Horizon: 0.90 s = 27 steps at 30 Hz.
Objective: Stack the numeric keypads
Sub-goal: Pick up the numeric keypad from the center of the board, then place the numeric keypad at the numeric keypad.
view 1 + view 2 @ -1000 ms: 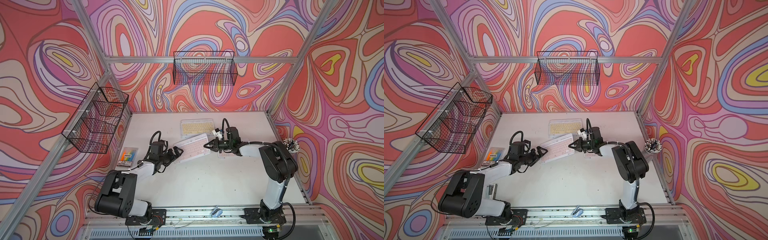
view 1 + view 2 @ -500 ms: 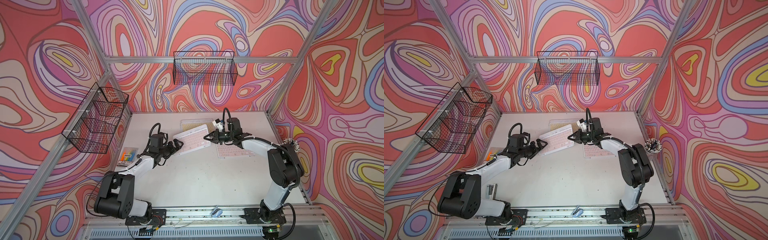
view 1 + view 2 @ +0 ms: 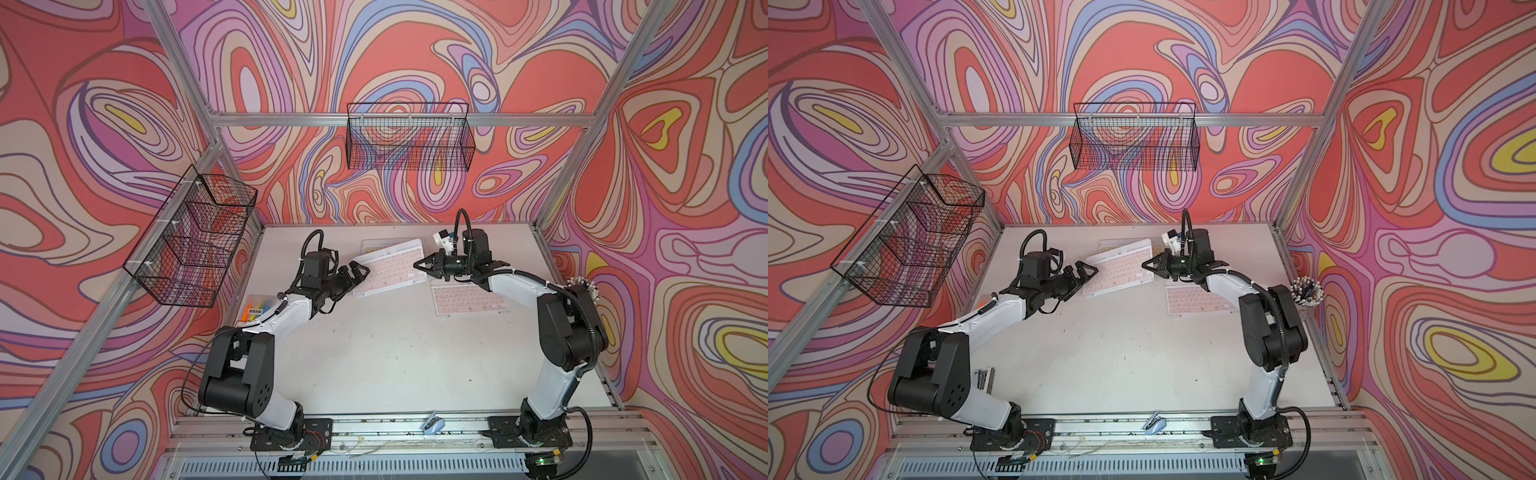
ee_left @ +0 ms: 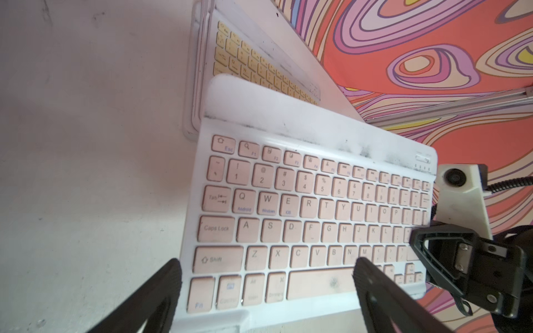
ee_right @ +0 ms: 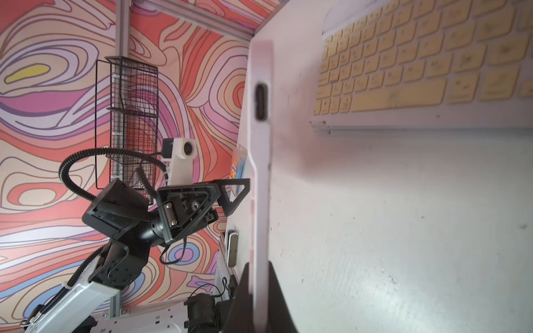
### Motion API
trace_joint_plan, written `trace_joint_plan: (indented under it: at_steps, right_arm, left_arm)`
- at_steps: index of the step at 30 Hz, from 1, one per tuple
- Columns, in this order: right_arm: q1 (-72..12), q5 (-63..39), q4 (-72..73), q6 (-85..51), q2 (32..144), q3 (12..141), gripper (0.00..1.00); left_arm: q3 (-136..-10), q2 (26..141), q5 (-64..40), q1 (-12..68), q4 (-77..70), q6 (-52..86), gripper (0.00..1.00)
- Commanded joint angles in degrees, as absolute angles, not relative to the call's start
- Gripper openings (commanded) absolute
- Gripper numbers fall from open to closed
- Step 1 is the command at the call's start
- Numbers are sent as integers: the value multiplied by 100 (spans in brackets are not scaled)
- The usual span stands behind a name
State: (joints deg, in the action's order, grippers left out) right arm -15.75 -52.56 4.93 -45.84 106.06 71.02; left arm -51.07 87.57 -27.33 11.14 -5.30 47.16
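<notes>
**Status: stacking part done, one unit in transit.**

1. R claw point(image 3: 417, 266): clamped on the short end of a pink keypad point(image 3: 388, 270). The wrist view shows both fingers point(image 5: 278, 291) pinching its thin edge. The unit is off the surface point(image 3: 395, 365), tilted, and hangs over the yellow keypad point(image 3: 374, 245), covering most of it in both top views.
2. L claw point(image 3: 360, 272): jaws spread wide at the opp. end of the same unit. One of its fingers point(image 4: 161, 288) sits beside the unit's edge and the other is over the keys. No grip seen; prob. there to steady or guide.
3. The yellow keypad lies flat at the back of the surface, near the wall. Layered clear frame edges show beneath it in both wrist views, so it prob. tops a pile. No. of units under it cannot be told.
4. A second pink keypad point(image 3: 469, 299) lies flat on the surface beside the R arm, apart from the pile. Not yet stacked.
5. Highlighter packet point(image 3: 257, 309) at the L edge: not part of the job.

**Assessment:** the pile is started. The held unit is not yet square w/ the pile or lowered onto it, so it needs turning into line, then setting down and release. After that, at least item 4 remains to be fetched. Total count unconfirmed.
</notes>
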Motion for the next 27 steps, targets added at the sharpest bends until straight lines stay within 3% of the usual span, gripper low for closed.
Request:
trace_joint_plan:
  at_steps: [1,10,27]
  right_arm:
    - [-1421,-5376,580,-4421,10838,7462,0]
    - [-1114,-5584,611,-4476,11635,8289,0]
    - [-805,-6400,327,-4590,13201,10055,0]
  left_arm:
    - [-5449,8919,-2387,1089,-35,4607,95]
    - [-6387,9001,-1284,1424,1467,3747,95]
    - [-6121,8825,-1660,1512,1327,3749,95]
